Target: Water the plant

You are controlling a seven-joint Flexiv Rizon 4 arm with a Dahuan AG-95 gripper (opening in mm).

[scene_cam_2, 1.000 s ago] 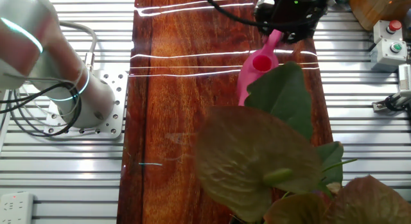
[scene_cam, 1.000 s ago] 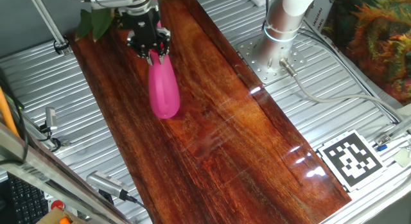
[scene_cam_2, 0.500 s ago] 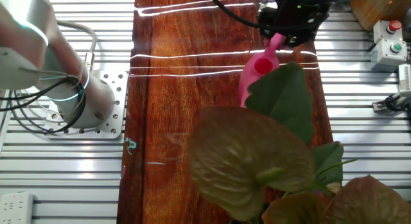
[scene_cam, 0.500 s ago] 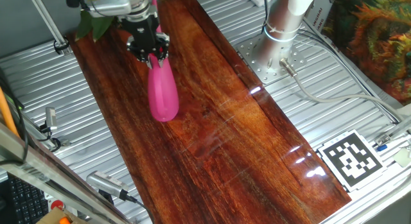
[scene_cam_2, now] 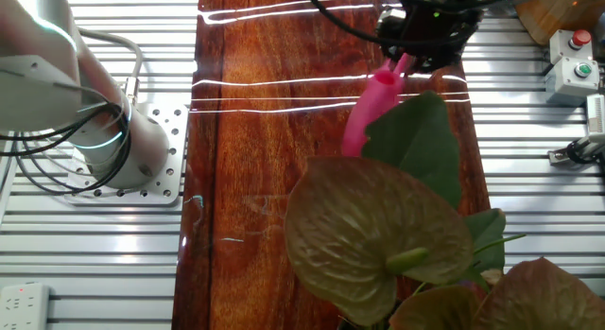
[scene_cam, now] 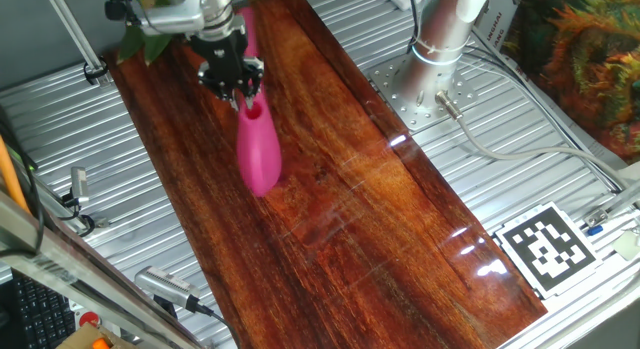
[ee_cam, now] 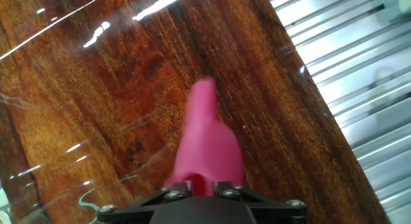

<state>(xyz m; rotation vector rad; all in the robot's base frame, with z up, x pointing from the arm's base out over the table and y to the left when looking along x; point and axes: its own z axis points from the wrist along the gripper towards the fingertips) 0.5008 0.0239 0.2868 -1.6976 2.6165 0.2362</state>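
Pink watering can point(scene_cam: 258, 154) pinched at upper end by end effector point(scene_cam: 234, 81), fingers pressed on it; can hangs tilted above wooden desk point(scene_cam: 360, 219). Hand view: can point(ee_cam: 207, 147) runs away from end effector point(ee_cam: 200, 189), desk grain behind it. Plant point(scene_cam_2: 397, 226): broad pointed green leaves, just beside can point(scene_cam_2: 371, 108), front leaf overlapping can's lower end in other fixed view. In one fixed view, plant leaves point(scene_cam: 140, 34) partly visible beyond end effector, at desk's far corner.
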